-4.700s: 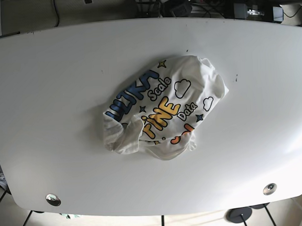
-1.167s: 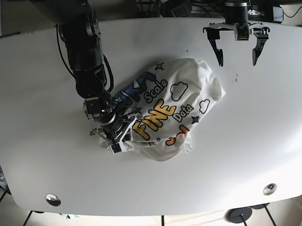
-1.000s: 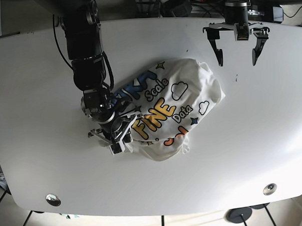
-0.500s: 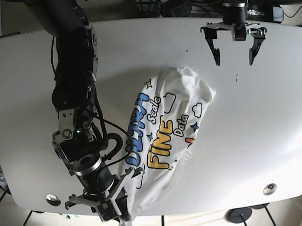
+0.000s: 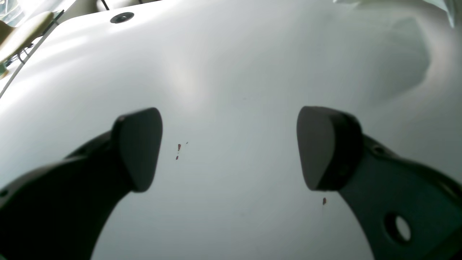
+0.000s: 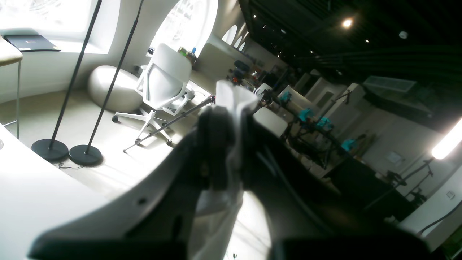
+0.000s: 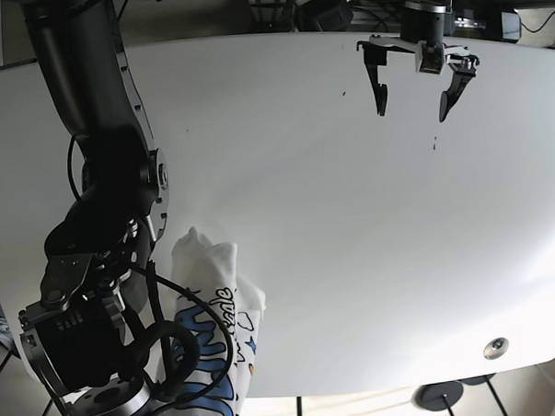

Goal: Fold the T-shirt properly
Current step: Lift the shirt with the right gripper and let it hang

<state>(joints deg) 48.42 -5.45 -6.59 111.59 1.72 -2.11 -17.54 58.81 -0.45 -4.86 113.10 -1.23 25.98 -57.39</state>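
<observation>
The T-shirt (image 7: 210, 298), white with blue lettering, hangs bunched at the table's front left edge, lifted by my right arm (image 7: 105, 271). That arm fills the left of the base view, and its fingertips are hidden there. In the right wrist view my right gripper (image 6: 234, 122) is shut on a fold of the white T-shirt (image 6: 234, 97), held up off the table. My left gripper (image 7: 411, 92) is open and empty at the table's far right, far from the shirt. In the left wrist view it (image 5: 229, 148) stands wide open above bare table.
The white table (image 7: 351, 214) has a round metal fitting at the front right (image 7: 495, 348) and small dark specks (image 7: 433, 144). Cables and equipment lie behind the far edge. The right wrist view looks out at a white office chair (image 6: 162, 83) and floor stands.
My right arm has dragged the T-shirt from the table's middle to the front left edge and lifted it toward the camera. My left gripper has stayed open, rising and moving in over the table.
</observation>
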